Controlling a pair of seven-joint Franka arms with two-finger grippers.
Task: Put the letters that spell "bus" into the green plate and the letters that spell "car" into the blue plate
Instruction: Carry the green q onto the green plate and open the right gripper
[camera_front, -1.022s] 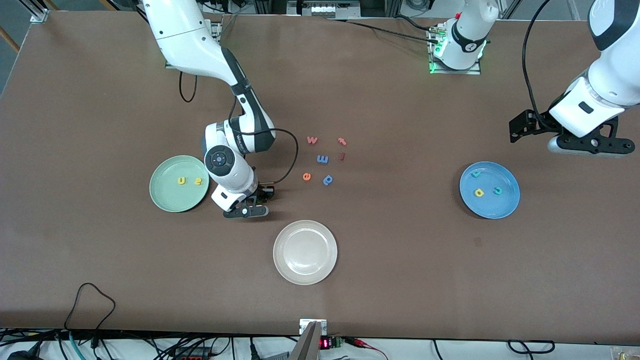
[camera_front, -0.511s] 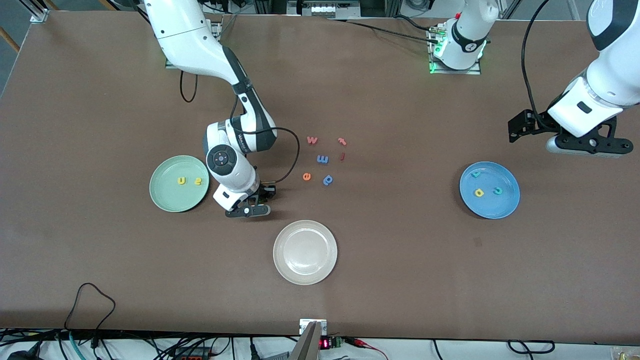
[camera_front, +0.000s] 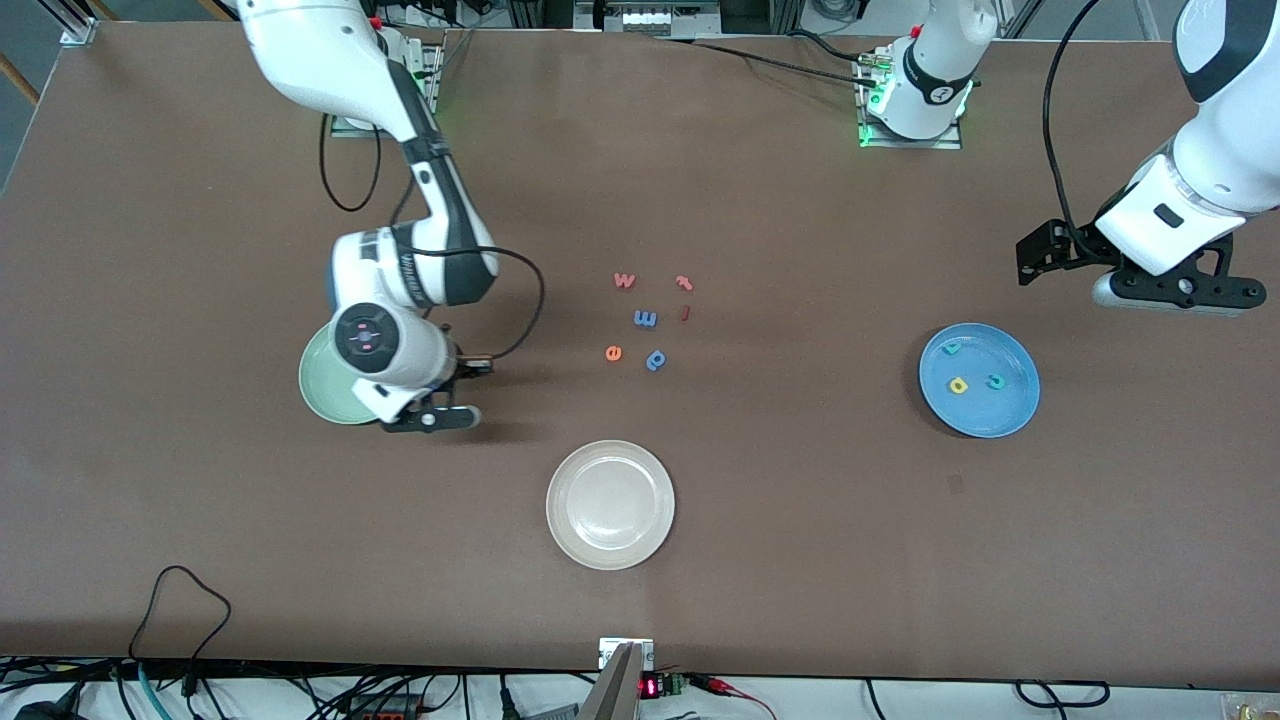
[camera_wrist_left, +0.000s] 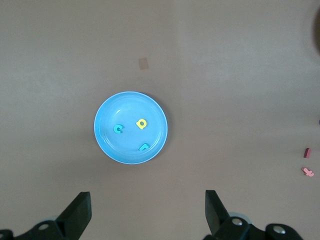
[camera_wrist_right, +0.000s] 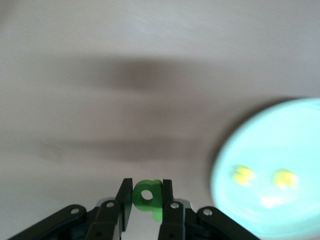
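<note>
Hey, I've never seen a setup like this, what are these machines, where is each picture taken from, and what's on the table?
These are two robot arms bolted to a brown table. One picture looks down from a high camera facing them; the other two come from small cameras on each arm's wrist.

The right tool is shut on a small green letter, just beside the green plate, which already holds two yellow letters.

The left tool hangs open and waits above the table near the blue plate, which holds three letters: two teal, one yellow.

Mid-table lies a loose cluster of spare letters in red, orange and blue. Nearer the front camera sits an empty cream plate.
</note>
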